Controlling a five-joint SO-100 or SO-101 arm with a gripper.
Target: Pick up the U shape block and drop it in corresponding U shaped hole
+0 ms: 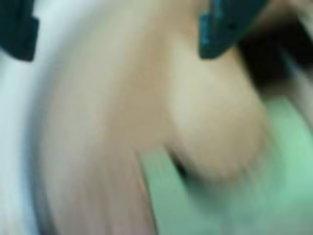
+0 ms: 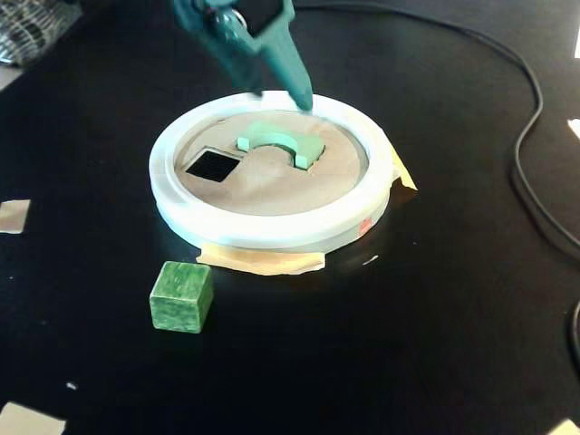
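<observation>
The U shape block (image 2: 276, 142) sits in the U shaped hole (image 2: 299, 159) near the cardboard disc's centre, proud of it, so I'd judge it could jam or get knocked askew if the teal gripper (image 2: 283, 93), at its twelve o'clock with fingers spread and empty, clips it. The wrist view is too blurred to help. The white rim (image 2: 263, 228) rests on a black table (image 2: 435, 308), a green cube (image 2: 181, 296) at seven o'clock, a cable (image 2: 530, 154) at three.

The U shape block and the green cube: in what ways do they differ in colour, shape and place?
The U shape block is pale mint; the green cube is darker and mottled. The block is long with a rounded notch in one side; the cube has plain square faces. The block lies in the U shaped hole of the cardboard disc; the cube stands on the black table, outside the white rim. Both are painted green.
</observation>
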